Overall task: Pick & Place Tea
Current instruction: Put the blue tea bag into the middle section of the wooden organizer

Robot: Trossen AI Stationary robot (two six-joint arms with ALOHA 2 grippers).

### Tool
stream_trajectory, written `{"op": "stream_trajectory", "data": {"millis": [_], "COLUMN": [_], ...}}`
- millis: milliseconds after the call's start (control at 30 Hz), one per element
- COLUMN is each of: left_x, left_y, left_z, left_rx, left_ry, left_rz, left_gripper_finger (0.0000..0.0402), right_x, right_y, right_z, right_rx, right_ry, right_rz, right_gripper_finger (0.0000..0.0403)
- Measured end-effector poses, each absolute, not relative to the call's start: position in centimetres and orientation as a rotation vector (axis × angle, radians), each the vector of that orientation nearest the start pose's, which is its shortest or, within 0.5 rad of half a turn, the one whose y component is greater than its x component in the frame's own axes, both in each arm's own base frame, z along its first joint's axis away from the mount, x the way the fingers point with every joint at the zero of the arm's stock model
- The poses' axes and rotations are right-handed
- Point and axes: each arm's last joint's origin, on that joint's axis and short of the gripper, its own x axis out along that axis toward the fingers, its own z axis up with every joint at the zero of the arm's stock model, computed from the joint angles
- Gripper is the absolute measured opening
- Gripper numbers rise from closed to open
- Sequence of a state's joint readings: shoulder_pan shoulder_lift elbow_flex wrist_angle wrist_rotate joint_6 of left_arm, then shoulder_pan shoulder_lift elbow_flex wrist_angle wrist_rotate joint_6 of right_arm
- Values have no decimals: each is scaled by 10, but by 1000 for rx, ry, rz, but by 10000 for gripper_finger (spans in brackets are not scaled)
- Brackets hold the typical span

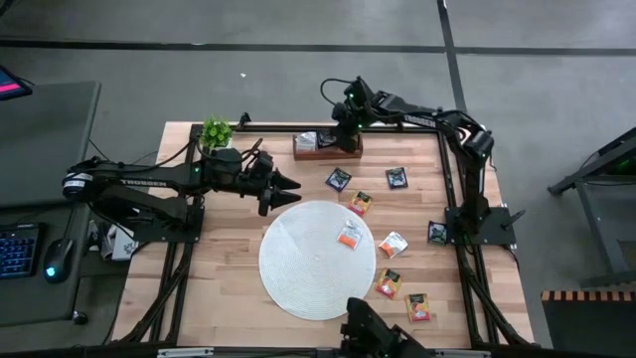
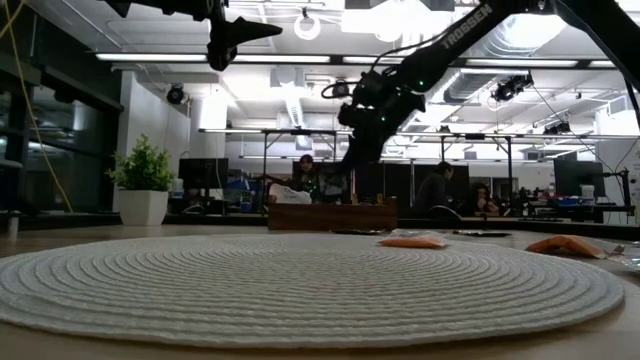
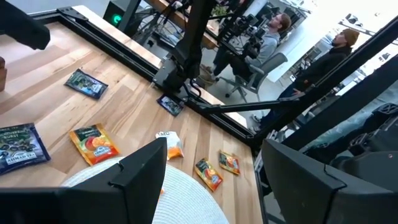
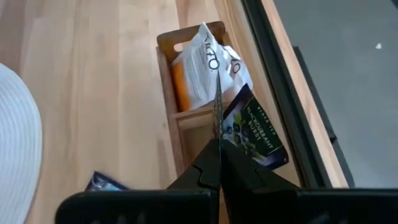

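The wooden worktop (image 1: 219, 288) carries everything here, and the biggest thing on it is the round white woven mat (image 1: 298, 273), lying near the middle toward the front edge. One orange-and-white sachet (image 1: 350, 236) sits on the mat, on the side nearer the right edge.

The left arm reaches in from the left edge, and the left gripper (image 1: 288, 186) hangs above the worktop just off the mat's back-left rim, its fingers spread wide with nothing between them. The right arm stretches from its post at the right edge toward the back edge, where the right gripper (image 1: 345, 131) is poised over the brown wooden tray (image 1: 348, 151). Its fingers are pressed together on the thin edge of a dark sachet (image 4: 252, 134), held on edge above the tray's middle compartment (the blackcurrant label I can read from the wrist camera is on another sachet, already in the tray). Two white sachets, one (image 4: 205, 59) of them partly orange, already stand in the tray's end compartment.

A small potted plant (image 1: 216, 130) stands at the back-left corner.

The rest of the tea lies loose on the bare wood between mat and right edge: two dark sachets (image 1: 339, 179) near the tray, an orange one (image 1: 360, 203) just beside the mat, a white-and-orange one (image 1: 394, 244), a dark one (image 1: 436, 232) by the right arm's post, and two orange ones (image 1: 389, 283) toward the front-right corner.
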State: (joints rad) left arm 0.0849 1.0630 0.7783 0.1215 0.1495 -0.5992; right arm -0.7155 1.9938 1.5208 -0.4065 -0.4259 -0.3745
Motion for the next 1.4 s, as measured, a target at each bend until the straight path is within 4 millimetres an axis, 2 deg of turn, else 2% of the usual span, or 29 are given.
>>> {"op": "stream_trajectory", "data": {"millis": [267, 500, 1067, 1233, 1400], "left_x": [238, 238, 238, 238, 238], "left_y": [16, 16, 16, 16, 16], "left_z": [306, 305, 305, 305, 305], "left_rx": [-625, -645, -645, -645, -645], "left_ry": [185, 196, 195, 195, 195], "left_rz": [-9, -4, -3, -3, -3], "left_gripper_finger": [259, 259, 259, 259, 259], "right_x": [342, 344, 341, 341, 341], "right_y": [-275, -277, -280, -280, -280], "right_z": [202, 189, 187, 187, 186], "right_rx": [151, 199, 262, 281, 303], "right_ry": [731, 762, 772, 772, 778], "right_rz": [-130, -139, -205, -214, -219], "right_gripper_finger": [0, 0, 3, 25, 67]}}
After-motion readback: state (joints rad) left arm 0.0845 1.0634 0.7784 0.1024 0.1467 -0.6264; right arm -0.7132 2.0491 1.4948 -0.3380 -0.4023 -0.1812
